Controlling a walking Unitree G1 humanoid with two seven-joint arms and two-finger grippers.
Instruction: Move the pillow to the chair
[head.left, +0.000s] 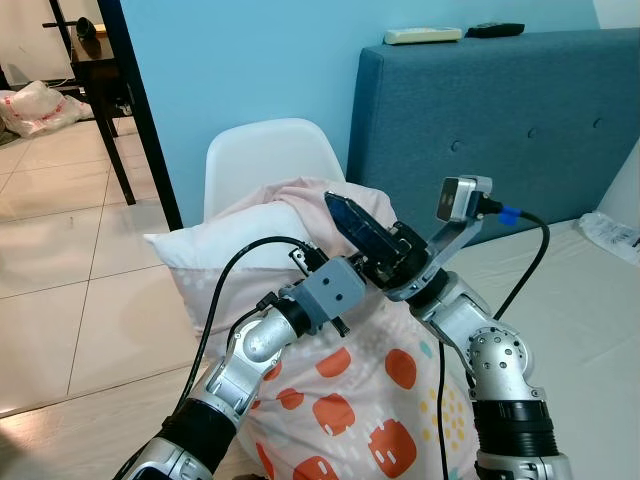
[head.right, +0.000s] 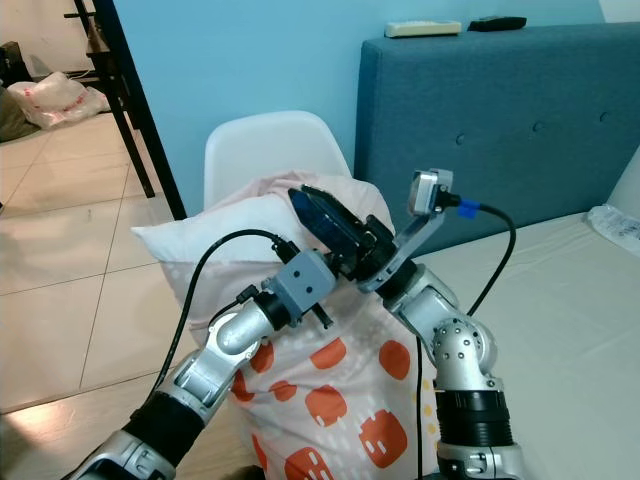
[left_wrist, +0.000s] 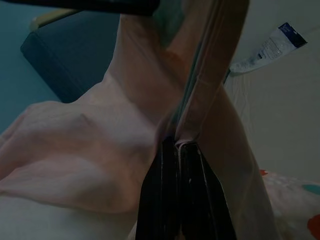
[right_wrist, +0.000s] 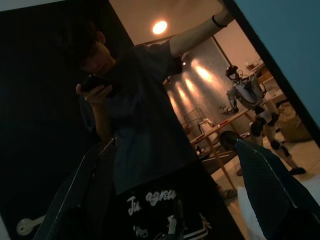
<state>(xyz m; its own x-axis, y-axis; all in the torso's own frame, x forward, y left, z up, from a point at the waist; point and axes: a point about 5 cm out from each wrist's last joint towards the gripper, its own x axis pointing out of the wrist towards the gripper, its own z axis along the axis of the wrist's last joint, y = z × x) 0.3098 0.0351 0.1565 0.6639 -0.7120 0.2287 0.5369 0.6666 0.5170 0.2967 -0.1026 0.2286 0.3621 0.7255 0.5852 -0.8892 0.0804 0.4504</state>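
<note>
A: Left gripper (left_wrist: 180, 150)?
B: Fingers pinched tight on a pink fold of the pillow (head.left: 240, 260), at its top.
A: Right gripper (right_wrist: 170, 190)?
B: Fingers spread apart, raised just above the pillow top.
A: Pillow?
B: Held up before the white chair (head.left: 265, 150), long axis near vertical, leaning slightly, beside the blue headboard (head.left: 520, 110).

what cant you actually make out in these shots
- Chair seat: head views, hidden behind the pillow.
- Right claw grip: whether it pinches the pillow is unclear; its fingers stand apart in the right wrist view.
- Pillow's lower edge: cut off by the frame bottom.
- Left claw: left wrist view is dim, yet shows fabric pinched.
</note>
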